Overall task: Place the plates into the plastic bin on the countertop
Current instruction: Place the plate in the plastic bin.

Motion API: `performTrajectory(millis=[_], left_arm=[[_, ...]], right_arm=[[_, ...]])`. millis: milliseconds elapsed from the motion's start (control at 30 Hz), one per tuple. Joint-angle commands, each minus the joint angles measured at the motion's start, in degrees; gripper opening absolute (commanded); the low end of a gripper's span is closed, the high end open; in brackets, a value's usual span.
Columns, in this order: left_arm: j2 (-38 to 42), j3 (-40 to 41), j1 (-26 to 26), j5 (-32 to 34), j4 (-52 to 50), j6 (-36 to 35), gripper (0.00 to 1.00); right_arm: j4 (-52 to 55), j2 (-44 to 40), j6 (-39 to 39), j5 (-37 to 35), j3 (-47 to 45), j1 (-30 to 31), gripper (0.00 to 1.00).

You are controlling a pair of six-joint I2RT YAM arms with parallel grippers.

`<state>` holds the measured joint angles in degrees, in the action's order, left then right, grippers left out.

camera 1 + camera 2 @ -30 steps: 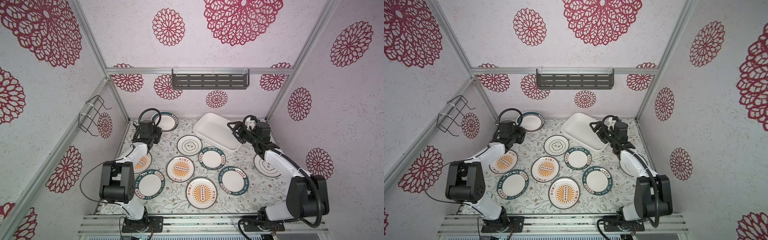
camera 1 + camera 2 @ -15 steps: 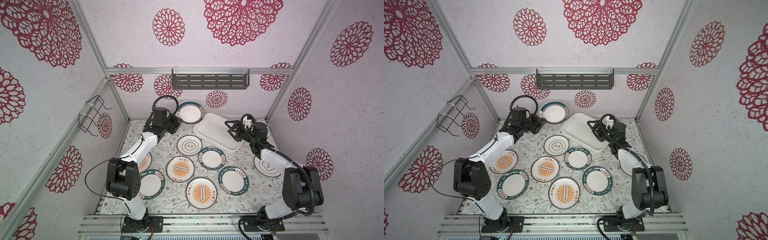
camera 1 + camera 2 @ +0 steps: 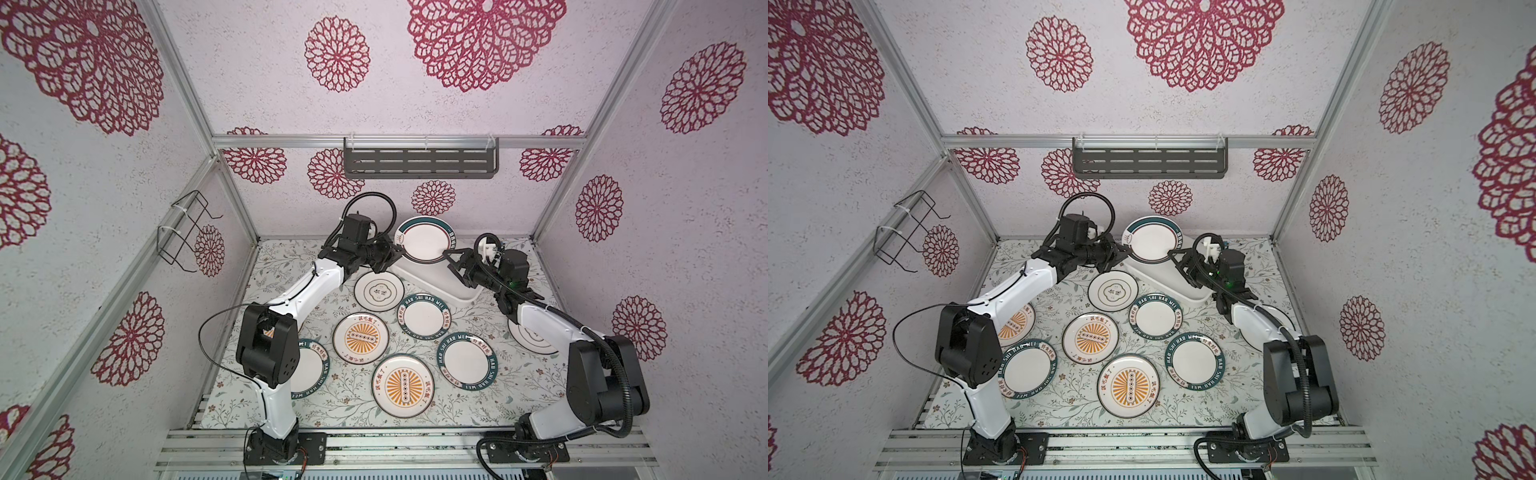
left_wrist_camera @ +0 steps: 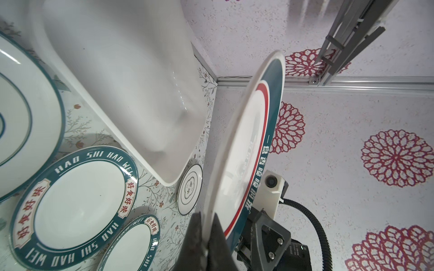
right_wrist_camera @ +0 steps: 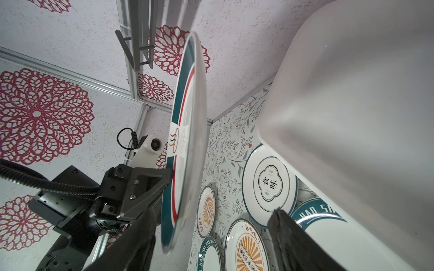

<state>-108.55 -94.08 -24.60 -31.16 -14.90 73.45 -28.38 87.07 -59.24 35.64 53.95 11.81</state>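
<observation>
My left gripper is shut on the rim of a white plate with a teal rim. It holds the plate tilted up above the far end of the white plastic bin. My right gripper is open, and its fingers straddle the opposite edge of that plate without pinching it. Nothing lies in the part of the bin that shows. Several more plates lie flat on the leafy countertop, among them a clover plate and a sunburst plate.
One plate lies partly under my right arm, another partly under my left arm. A dark slotted shelf hangs on the back wall and a wire rack on the left wall. Walls enclose three sides.
My left arm has lifted the teal-rimmed plate from the far left and carried it right, over the bin's far end. My right gripper has moved to the plate's edge and its jaws have narrowed.
</observation>
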Motion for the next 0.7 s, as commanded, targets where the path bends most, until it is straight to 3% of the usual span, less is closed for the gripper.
performTrajectory(millis=[0, 200, 400, 467, 533, 600, 667], left_arm=[[-0.87, -1.92, -0.28, -2.32, 0.9, -1.82, 0.01], [-1.13, -2.08, -0.37, -2.54, 1.01, -2.01, 0.01], [-1.46, -2.48, -0.71, -3.11, 1.24, -2.32, 0.04], [-1.49, -2.24, -0.72, -3.68, 1.04, -2.58, 0.05], [-1.31, -1.74, -0.71, -3.86, 1.23, -2.65, 0.08], [-1.22, -1.38, -0.84, -3.99, 1.49, -2.78, 0.13], [-0.92, -1.15, -0.83, -3.93, 1.99, -3.07, 0.26]], right_arm=[[-2.96, -0.04, -1.05, -0.81, 1.38, 0.65, 0.66], [-4.05, 2.09, -3.35, -1.63, 2.11, 0.68, 0.38], [-4.89, 2.89, -5.84, -5.97, 1.78, 0.66, 0.23], [-5.4, 3.34, -6.74, -6.94, 1.98, 0.63, 0.13], [-4.74, 3.95, -7.33, -7.53, 2.62, 0.6, 0.0], [-4.27, 4.38, -7.95, -8.05, 2.73, 0.6, 0.0], [-3.9, 4.49, -8.18, -8.59, 2.65, 0.62, 0.0]])
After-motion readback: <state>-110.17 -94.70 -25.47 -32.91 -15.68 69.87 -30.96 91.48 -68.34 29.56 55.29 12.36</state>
